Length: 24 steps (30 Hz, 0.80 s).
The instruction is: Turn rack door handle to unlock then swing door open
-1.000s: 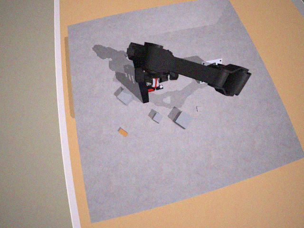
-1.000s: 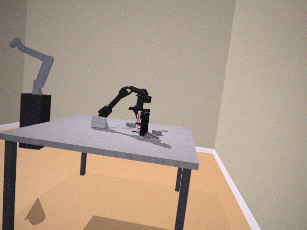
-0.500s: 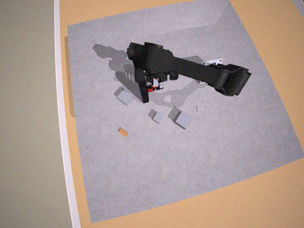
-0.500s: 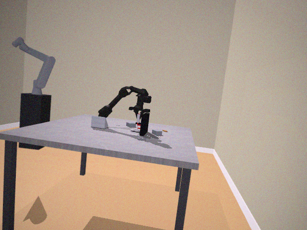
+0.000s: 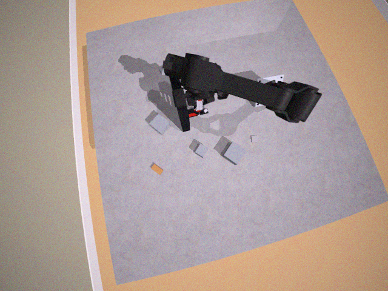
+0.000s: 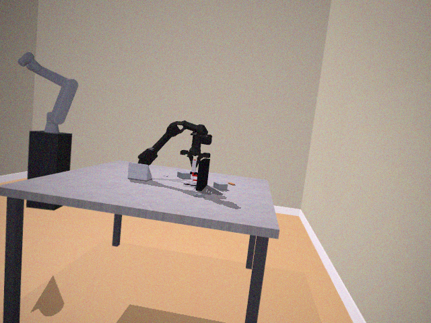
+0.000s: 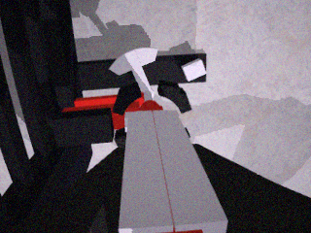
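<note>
The rack's tall black panel (image 5: 180, 108) (image 6: 203, 173) stands upright on the table; I cannot tell door from frame here. The upright handle (image 5: 199, 105) (image 6: 193, 169) (image 7: 146, 199) is grey-white, with only a thin red line between its halves in the wrist view. My gripper (image 6: 194, 159) (image 7: 157, 155) is shut on the handle from above, with black fingers on both sides of it. A red bar (image 5: 192, 115) (image 7: 92, 103) lies beside the handle's foot, toward the panel. The arm hides the rack's upper part in the top view, so the door's angle is unclear.
Grey blocks (image 5: 159, 122) (image 5: 200, 149) (image 5: 234, 151) and an orange block (image 5: 156, 168) (image 6: 231, 183) stand near the rack. A small white piece (image 5: 254, 138) lies farther right. A pale wedge-shaped block (image 6: 139, 171) stands by the arm's base. Another arm (image 6: 66, 100) stands behind the table.
</note>
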{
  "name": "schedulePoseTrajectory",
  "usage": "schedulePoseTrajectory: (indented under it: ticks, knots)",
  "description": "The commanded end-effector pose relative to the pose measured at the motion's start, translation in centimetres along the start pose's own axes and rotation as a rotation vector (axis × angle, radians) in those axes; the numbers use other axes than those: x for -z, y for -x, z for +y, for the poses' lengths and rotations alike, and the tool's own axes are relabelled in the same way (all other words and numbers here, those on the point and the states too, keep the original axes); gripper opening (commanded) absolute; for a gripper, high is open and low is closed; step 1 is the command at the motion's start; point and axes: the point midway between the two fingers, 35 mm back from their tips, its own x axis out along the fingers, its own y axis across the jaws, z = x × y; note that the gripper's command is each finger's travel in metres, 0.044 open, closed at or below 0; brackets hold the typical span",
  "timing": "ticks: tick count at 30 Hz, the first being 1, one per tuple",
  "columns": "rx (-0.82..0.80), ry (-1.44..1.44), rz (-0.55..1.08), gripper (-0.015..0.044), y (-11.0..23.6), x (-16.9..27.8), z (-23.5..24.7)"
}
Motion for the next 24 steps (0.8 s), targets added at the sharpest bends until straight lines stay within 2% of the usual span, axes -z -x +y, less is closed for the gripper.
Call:
schedulePoseTrajectory:
  ticks: [1, 24]
  knots:
    - [0.004, 0.072, -0.001, 0.0021, 0.0, -0.3, -0.5]
    - [0.005, 0.487, -0.001, 0.0021, 0.0, -2.2, -3.2]
